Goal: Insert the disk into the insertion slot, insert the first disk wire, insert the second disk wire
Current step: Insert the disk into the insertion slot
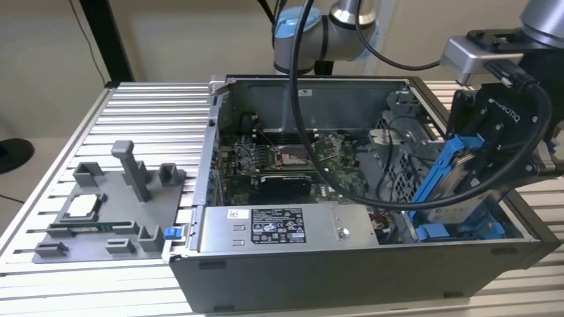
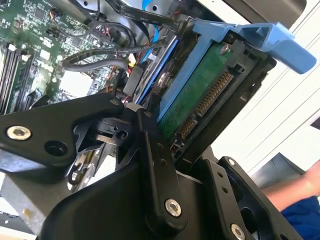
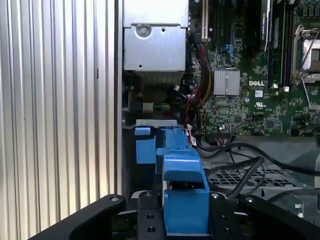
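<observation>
My gripper (image 1: pixel 483 173) is clamped on the disk (image 1: pixel 445 168), with a finger (image 2: pixel 155 150) pressed against each long side of its blue bracket. The disk hangs upright over the near corner of the computer case (image 1: pixel 352 271), at the exterior view's right. Its lower end is down by the blue rails of the insertion slot (image 1: pixel 458 231). I cannot tell whether it touches them, but it is not seated yet.

The alignment worries me most. If one bracket edge meets a rail before the other, I judge the disk will wedge or pivot in my grip, since I hold only smooth plastic.

In the first wrist view, loose black wires (image 3: pixel 235 157) lie just beside the slot and could be pinched under the disk. My own thick cable (image 1: pixel 297 112) loops across the open case and could catch on its wall.

A person's sleeve (image 2: pixel 300 205) is near in the second wrist view.
</observation>
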Tool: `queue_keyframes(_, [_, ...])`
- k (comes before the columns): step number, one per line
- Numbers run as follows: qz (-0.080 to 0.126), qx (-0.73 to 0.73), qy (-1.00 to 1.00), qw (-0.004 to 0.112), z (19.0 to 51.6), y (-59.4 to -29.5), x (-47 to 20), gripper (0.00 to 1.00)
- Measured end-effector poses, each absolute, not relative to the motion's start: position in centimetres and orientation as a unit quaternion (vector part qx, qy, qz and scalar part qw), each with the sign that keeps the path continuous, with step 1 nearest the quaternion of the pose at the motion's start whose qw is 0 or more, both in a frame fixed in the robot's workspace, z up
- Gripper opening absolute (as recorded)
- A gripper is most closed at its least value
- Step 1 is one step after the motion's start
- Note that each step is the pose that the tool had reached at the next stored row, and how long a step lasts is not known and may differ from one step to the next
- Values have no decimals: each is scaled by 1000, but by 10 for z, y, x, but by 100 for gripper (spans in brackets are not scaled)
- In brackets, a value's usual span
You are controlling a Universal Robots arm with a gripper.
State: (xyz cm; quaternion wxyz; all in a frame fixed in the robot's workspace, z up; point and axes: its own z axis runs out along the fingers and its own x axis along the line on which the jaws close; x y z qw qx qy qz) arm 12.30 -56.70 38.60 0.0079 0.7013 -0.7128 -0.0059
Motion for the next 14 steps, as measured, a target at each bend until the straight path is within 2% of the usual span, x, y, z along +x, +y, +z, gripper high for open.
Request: queue_keyframes(14, [-6,701,-713,8,380,-567,123,0])
